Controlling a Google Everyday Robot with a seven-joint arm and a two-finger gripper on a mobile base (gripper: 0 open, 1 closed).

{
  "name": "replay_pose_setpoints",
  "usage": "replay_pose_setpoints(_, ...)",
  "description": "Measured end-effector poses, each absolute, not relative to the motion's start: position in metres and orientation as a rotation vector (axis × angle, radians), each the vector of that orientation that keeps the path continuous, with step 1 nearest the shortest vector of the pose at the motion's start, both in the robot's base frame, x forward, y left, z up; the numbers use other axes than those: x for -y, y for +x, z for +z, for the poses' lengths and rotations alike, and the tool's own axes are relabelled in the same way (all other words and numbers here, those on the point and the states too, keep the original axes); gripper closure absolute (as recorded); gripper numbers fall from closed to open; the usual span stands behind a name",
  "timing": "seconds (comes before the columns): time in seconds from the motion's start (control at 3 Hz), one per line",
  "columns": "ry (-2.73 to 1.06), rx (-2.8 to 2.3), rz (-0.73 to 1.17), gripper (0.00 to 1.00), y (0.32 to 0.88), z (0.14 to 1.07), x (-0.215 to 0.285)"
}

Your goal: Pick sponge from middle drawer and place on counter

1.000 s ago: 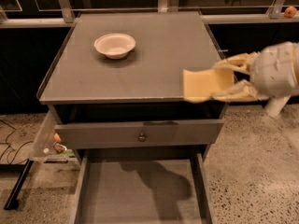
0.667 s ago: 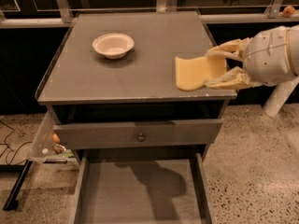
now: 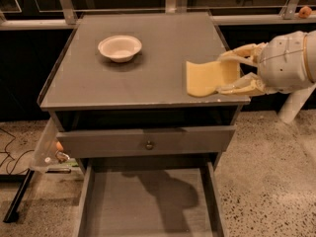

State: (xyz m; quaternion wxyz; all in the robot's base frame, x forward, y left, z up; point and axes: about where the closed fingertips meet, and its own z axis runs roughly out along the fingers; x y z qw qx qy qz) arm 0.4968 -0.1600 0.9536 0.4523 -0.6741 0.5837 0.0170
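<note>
The pale yellow sponge (image 3: 207,78) hangs well above the right front part of the grey counter (image 3: 123,78), held by its right edge. My gripper (image 3: 238,69) comes in from the right, above the counter top, and its pale fingers (image 3: 242,85) are shut on the sponge. The middle drawer (image 3: 148,206) is pulled open at the bottom of the view, its dark flat floor bare, with a shadow of the arm on it.
A round white bowl (image 3: 120,47) stands on the counter's back left. A shut drawer front with a small round knob (image 3: 149,144) sits between counter and open drawer. A clear plastic bin stands at the cabinet's left side. Speckled floor lies to the right.
My gripper has carried the sponge slightly leftward and up, still above the counter's right side.
</note>
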Motion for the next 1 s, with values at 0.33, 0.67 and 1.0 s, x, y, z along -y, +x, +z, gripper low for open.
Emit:
replay_pose_setpoints(0.33,-1.64,-1.381,0.047,1.0,0.533,0.964,0.149)
replay_pose_setpoints(0.67,-1.601,-1.352,0.077,1.0,0.581,0.972,0.135)
replay_pose_setpoints(1.0,-1.564,-1.341,0.153,1.0,0.612,0.974,0.124)
